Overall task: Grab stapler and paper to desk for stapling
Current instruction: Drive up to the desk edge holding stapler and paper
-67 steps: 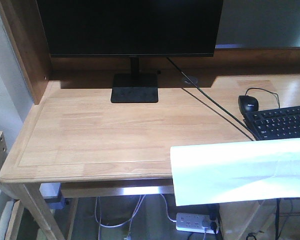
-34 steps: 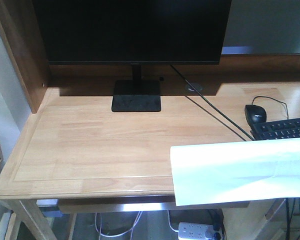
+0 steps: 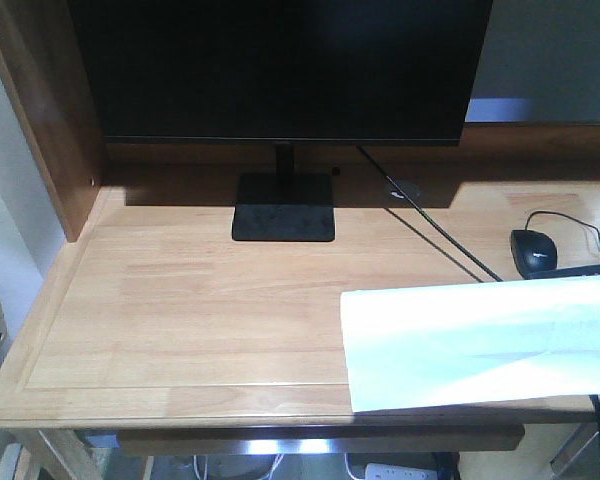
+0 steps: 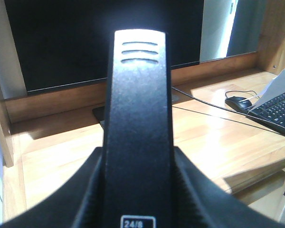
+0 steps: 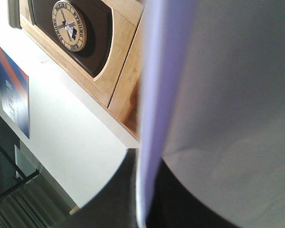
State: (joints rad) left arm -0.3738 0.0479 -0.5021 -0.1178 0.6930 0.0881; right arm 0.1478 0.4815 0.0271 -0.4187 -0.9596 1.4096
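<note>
Front-facing view: I am holding the paper (image 3: pixel 480 340) pinched in my right gripper (image 5: pixel 145 209) over the front right of the desk (image 3: pixel 200 290), left gripper (image 4: pixel 138 194) clamped on the stapler (image 4: pixel 137 118), and should be laying it flat, clear of the mouse (image 3: pixel 533 252).

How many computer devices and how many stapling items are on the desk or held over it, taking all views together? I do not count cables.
Computer devices: 3 (monitor, mouse, keyboard)
Stapling items: 2 (stapler, paper)
Total: 5
</note>
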